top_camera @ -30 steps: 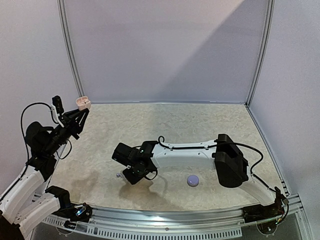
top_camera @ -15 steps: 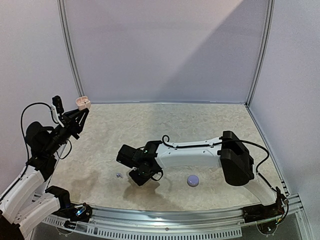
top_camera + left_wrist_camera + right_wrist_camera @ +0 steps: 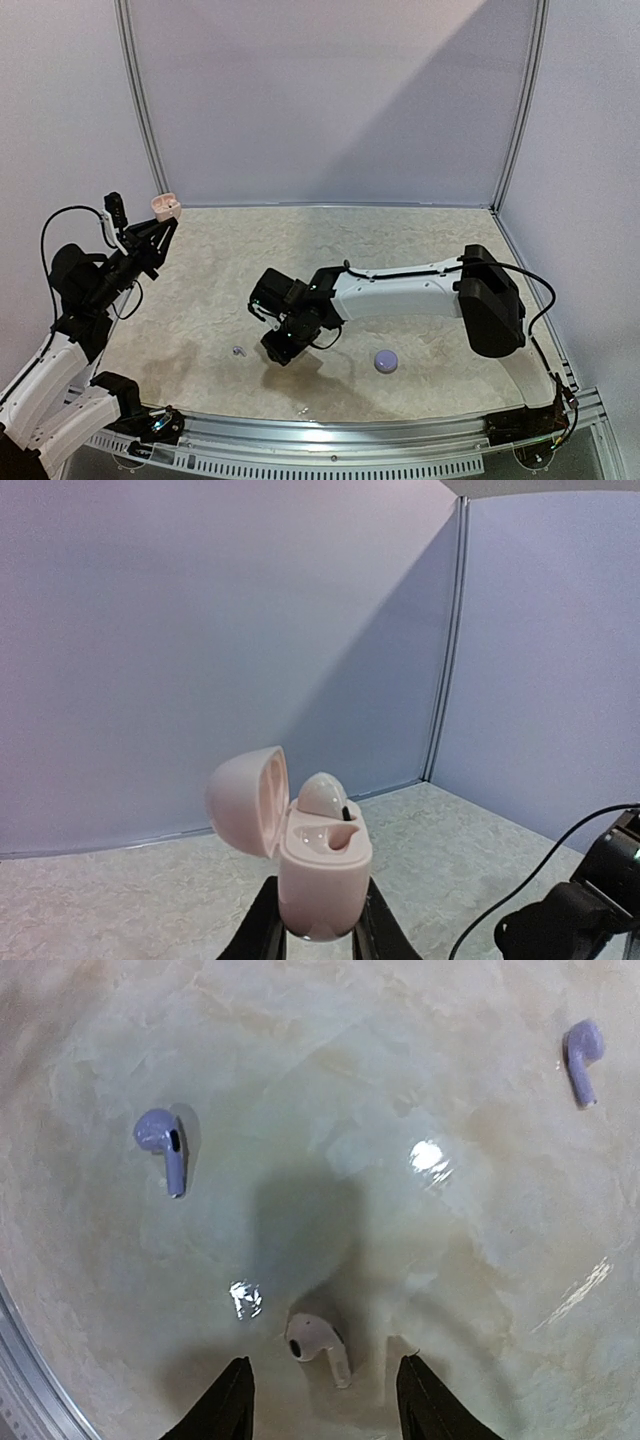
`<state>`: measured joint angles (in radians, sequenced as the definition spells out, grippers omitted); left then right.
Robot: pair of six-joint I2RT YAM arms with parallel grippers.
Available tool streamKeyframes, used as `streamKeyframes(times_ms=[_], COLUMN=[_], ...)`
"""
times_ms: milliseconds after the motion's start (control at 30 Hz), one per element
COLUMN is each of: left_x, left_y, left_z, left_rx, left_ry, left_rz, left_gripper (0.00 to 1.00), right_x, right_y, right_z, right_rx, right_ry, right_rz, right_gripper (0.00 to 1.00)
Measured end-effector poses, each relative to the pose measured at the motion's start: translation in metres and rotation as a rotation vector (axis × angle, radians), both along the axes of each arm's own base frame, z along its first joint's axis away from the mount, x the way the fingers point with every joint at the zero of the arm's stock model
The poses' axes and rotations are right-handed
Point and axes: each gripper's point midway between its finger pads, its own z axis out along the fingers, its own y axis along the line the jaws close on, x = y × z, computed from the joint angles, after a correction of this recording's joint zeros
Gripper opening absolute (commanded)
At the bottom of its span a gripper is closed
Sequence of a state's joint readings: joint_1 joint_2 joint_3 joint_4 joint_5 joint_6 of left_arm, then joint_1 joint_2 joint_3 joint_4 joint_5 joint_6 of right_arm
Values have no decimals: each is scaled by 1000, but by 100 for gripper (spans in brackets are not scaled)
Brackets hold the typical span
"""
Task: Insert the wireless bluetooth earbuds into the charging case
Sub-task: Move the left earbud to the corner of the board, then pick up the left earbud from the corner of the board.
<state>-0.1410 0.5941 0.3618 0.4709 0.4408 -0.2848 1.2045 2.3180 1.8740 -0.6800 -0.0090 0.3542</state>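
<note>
Left jaws pinch the open charging case (image 3: 320, 880) aloft above the surface's (image 3: 450, 250) rear-left corner, one earbud (image 3: 322, 795) seated; right jaws, parted and empty, hover over the white earbud (image 3: 318, 1345) left to insert.

Soft, cool, lavender-tinted light fills every view at moderate brightness. In the top view a diagonal shadow edge crosses the back wall (image 3: 300, 100) from 1 o'clock toward the centre, leaving the 3 o'clock side dimmer. The right arm (image 3: 400, 292) throws a faint, blurred shadow on the table (image 3: 420, 240), and the rail (image 3: 330, 438) at 6 o'clock glints. The side posts (image 3: 138, 100) bow slightly, a wide-lens distortion. From the left wrist the charging case (image 3: 322, 865) is sharp and evenly lit. From the right wrist, white glare spots sit just off centre toward 2 o'clock and toward 7 o'clock on the glossy table, and the shadow of the right pincer (image 3: 325, 1405) darkens the middle.
</note>
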Motion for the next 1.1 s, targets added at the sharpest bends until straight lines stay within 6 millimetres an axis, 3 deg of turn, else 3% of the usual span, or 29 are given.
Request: streamKeyframes(times_ms=[133, 333, 433, 667, 1100], left_x=[0, 0, -1, 0, 0], left_y=[0, 0, 0, 0, 0], left_z=[-1, -4, -4, -6, -6], left_rx=[4, 6, 7, 8, 11], left_ry=[4, 16, 18, 24, 26], left_rz=[1, 1, 2, 2, 3], left_gripper=[0, 0, 0, 0, 0], right_x=[13, 18, 14, 9, 6], right_y=[3, 26, 26, 16, 17], right_z=[12, 40, 32, -13, -16], right_rx=[17, 82, 69, -34, -60], right_ry=[-23, -70, -63, -30, -61], right_rz=[22, 84, 113, 144, 146], right_gripper=[49, 44, 41, 39, 28])
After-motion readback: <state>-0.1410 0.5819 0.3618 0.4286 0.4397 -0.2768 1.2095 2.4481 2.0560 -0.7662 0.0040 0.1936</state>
